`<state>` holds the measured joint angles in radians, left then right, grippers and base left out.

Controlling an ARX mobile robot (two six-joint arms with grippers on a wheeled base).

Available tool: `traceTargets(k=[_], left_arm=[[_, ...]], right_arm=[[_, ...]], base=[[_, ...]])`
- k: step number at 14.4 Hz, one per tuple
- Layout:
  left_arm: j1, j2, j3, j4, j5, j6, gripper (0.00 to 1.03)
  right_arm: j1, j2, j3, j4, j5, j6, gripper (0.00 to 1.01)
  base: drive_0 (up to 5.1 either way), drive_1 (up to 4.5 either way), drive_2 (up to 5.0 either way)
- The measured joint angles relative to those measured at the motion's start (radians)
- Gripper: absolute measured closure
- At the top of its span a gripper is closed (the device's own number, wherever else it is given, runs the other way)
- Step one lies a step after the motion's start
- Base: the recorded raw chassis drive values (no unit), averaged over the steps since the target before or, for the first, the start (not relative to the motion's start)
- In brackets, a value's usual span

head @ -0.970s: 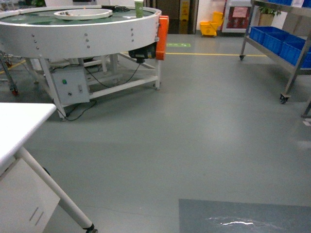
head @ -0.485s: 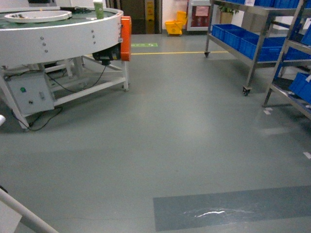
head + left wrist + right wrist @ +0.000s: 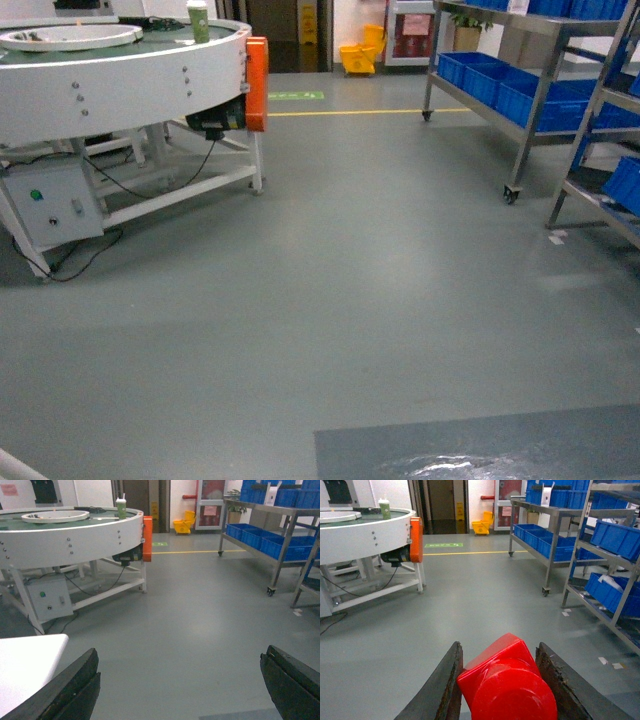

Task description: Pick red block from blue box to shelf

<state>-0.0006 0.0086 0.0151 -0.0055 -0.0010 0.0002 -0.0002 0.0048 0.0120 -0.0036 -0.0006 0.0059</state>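
In the right wrist view my right gripper [image 3: 498, 645] is shut on the red block [image 3: 507, 682], its round stud facing the camera, held above the grey floor. My left gripper [image 3: 181, 652] is open with only floor between its dark fingers [image 3: 75, 685]. The steel shelf [image 3: 530, 95] stands at the right in the head view, and in the right wrist view the shelf [image 3: 552, 540] lies ahead to the right with a nearer rack [image 3: 620, 585] beside it. The blue box is out of view. Neither gripper shows in the head view.
A round white conveyor table [image 3: 120, 75] with an orange guard [image 3: 257, 70], a control box and floor cables stands at left. Bright blue crates [image 3: 500, 85] fill the shelf tiers. A white table corner [image 3: 25, 665] sits by the left gripper. A yellow mop bucket [image 3: 360, 58] is far back.
The head view has swung right: the white table slid out at the left, the conveyor moved left, and the shelf racks came into view at the right.
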Motion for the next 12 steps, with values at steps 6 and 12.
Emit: traceTargets(k=[6,12], left_arm=[[0.000,0.000,0.000,0.002,0.000,0.000,0.05],[0.000,0.000,0.000,-0.002,0.001,0.000,0.05]], right_arm=[[0.000,0.000,0.000,0.001,0.000,0.000,0.65],[0.000,0.000,0.000,-0.002,0.000,0.000,0.65]], base=[[-0.1,4.26,-4.4],[0.5,4.79,-3.9]])
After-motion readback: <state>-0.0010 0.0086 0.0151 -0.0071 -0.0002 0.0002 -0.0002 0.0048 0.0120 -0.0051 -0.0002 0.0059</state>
